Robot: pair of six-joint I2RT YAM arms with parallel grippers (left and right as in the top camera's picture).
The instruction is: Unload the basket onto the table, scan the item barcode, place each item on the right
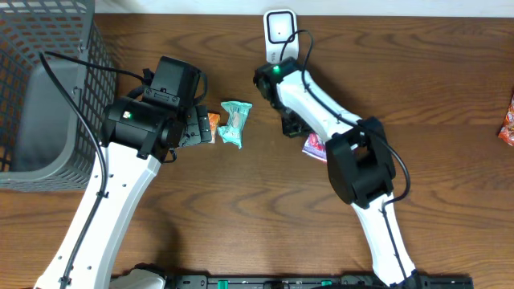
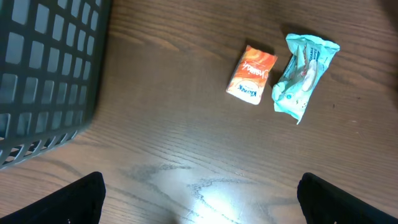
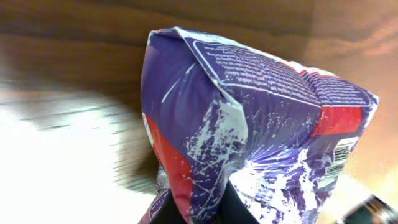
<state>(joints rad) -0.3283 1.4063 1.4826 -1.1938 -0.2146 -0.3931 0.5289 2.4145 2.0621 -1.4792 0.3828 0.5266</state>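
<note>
A purple and red snack packet (image 3: 249,106) fills the right wrist view, with my right gripper (image 3: 211,213) shut on its lower edge. A barcode shows on the packet's right side. From overhead only a corner of this packet (image 1: 314,148) peeks out beside the right gripper (image 1: 292,125), which is below the white scanner (image 1: 279,30). My left gripper (image 2: 199,208) is open over bare wood, its fingers (image 2: 81,199) wide apart and holding nothing. Ahead of it lie an orange packet (image 2: 251,74) and a teal packet (image 2: 303,73), side by side.
A grey mesh basket (image 1: 32,88) stands at the table's left, its wall (image 2: 43,74) close to my left gripper. In the overhead view the orange packet (image 1: 212,122) and teal packet (image 1: 234,123) lie mid-table. A red packet (image 1: 507,120) lies at the right edge.
</note>
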